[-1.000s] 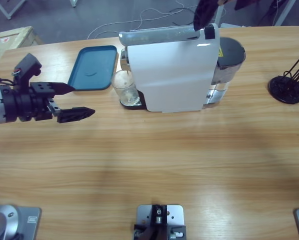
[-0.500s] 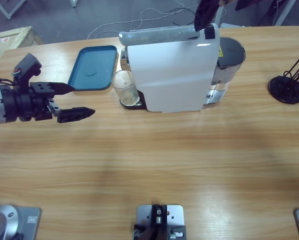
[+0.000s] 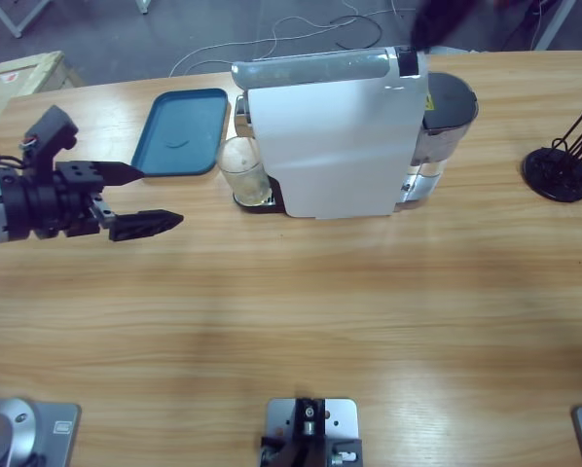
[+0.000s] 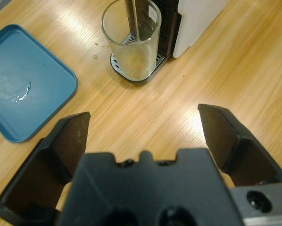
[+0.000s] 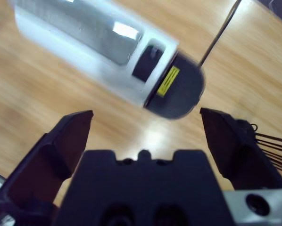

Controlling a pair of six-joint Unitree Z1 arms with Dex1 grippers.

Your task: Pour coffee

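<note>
High view
Left gripper: hovering over the table left of the glass, jaws spread wide, holding nothing.
Glass: standing on the drip tray of the white coffee machine, under its spout.
Tray: lying just beside the glass, blue, carrying nothing I can make out from here.
Right gripper: only a dark blur is showing at the top edge above the machine; which arm it is cannot be told from this view.
Risk: a jaw closing in at an angle is likely to knock the glass off the drip tray.

Left wrist view
Coffee: sitting as a thin pale-brown layer at the bottom of the glass, with a thin stream falling into it.
Tray: showing a faint wet smear, otherwise bare.
Table: showing small drops beside the glass.
Risk: lifting the glass while the stream is running is likely to spill coffee onto the wood.

Right wrist view
Right gripper: hanging high above the coffee machine, jaws parted, gripping nothing.
Risk: dropping down blind, it could be striking the machine's top.
</note>
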